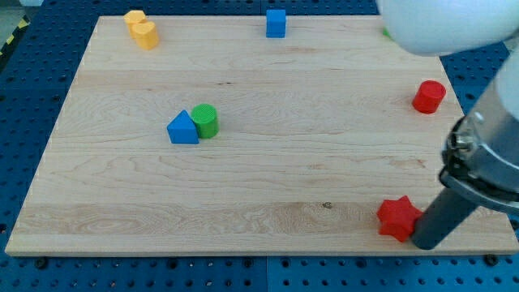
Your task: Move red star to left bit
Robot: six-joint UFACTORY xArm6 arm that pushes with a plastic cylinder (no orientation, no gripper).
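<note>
Sitting near the board's (243, 186) bottom right corner, the red star (397, 217) has my tip (424, 243) touching its right side; the bare rod grips nothing. A red cylinder (429, 96) stands above by the right edge. Left of centre, blue triangle (182, 129) touches green cylinder (205, 121); along the top, yellow block (141, 28) and blue cube (276, 23).

Arm enters from view's right; my tip (425, 243) low, near bottom-right.

No legible text, label, brand, number or sign anywhere on my feed, blocks and surface (268, 186) included.
</note>
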